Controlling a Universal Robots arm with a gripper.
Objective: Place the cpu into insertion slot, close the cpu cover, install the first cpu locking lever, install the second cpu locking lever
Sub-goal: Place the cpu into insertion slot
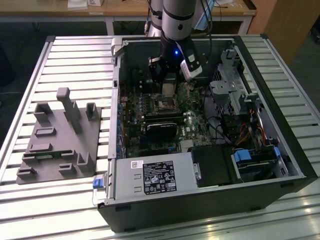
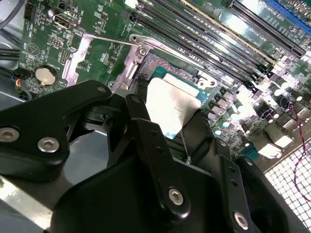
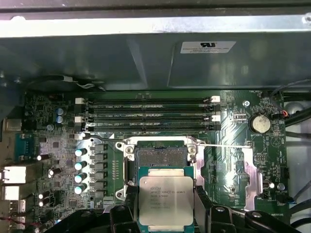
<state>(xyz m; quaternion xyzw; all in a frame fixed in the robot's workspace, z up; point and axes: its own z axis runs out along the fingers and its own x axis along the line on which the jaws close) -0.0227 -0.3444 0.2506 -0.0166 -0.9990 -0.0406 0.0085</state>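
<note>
Step in hand, as judged: the first one, cpu placement, with cover and levers not yet dealt with. Exterior view: the gripper [image 1: 169, 84] reaches down into an open computer case [image 1: 200, 210] lying on a slatted aluminium tabletop [image 1: 75, 60]. The jaws are clamped on the cpu [image 1: 169, 90], held just above the insertion slot [image 1: 165, 105] in the green board. A grey moulded fixture [image 1: 60, 135] sits well apart, toward the exterior view's left. Second wrist view: matte black jaws pinch the cpu [image 2: 172, 104] on two opposite edges; its top is a flat, pale metal square with rounded corners, on a green carrier. First wrist view: the insertion slot [image 3: 160, 158] lies bare, a dark square pin field inside a bright steel rim. The cpu cover [image 3: 249, 167], a thin silvery stamped plate, is swung open to one side, and a thin wire locking lever [image 3: 223, 145] lies along the board beside the slot. The cpu [image 3: 165, 196] hangs near the slot, not seated. Judgement: seating calls for squaring the chip to the rim and a level, gentle descent, since the pin field looks delicate.
</note>
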